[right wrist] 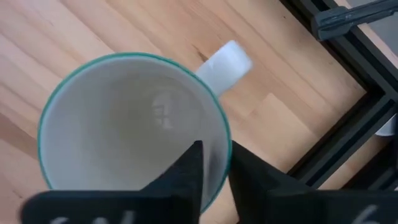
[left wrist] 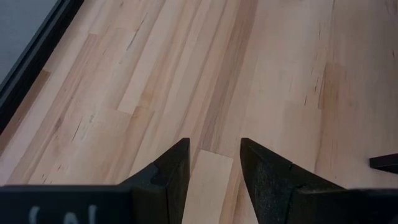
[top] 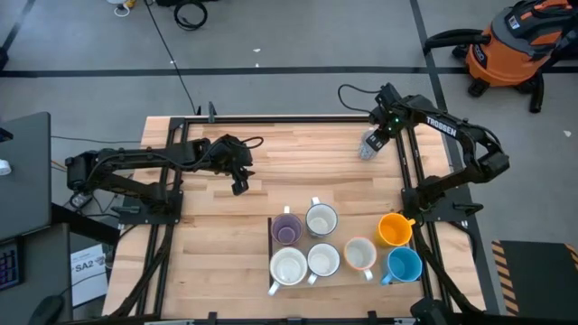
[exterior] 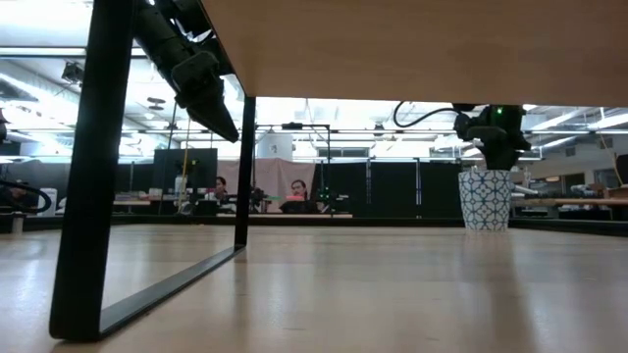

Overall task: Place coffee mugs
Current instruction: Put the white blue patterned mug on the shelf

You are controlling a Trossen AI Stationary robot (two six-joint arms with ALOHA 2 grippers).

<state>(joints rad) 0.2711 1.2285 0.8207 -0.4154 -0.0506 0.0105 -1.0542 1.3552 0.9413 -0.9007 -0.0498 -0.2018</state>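
Right gripper (right wrist: 214,168) is pinching the glossy rim of a round patterned mug (top: 369,145) at the wood table's (top: 271,185) far right, left gripper (left wrist: 211,165) hovering half-spread, empty.

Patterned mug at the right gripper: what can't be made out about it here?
- High view: the right gripper covers most of the patterned mug; the pattern is too small.
- Low view: the gripper hides its rim; no handle shows.
- Right wrist view: the picture's edge and gripper fingers cut off its near rim.
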